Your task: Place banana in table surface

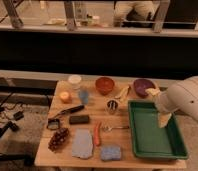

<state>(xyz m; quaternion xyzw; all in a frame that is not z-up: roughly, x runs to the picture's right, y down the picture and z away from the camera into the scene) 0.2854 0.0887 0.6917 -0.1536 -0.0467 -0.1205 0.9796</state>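
The pale-yellow banana (123, 92) lies on the light-brown wooden table surface (89, 127), between the red bowl (105, 84) and the purple bowl (143, 86). My white arm (186, 100) comes in from the right. My gripper (164, 120) hangs pointing down over the right half of the dark green tray (153, 146), well to the right of and nearer than the banana. I cannot see anything in it.
On the table are a white cup (74, 80), an orange fruit (65, 96), a blue cup (83, 95), a metal cup (112, 106), black tools (72, 111), grapes (59, 139), a blue cloth (83, 143), a carrot (97, 134), a spoon (114, 128) and a blue sponge (110, 152).
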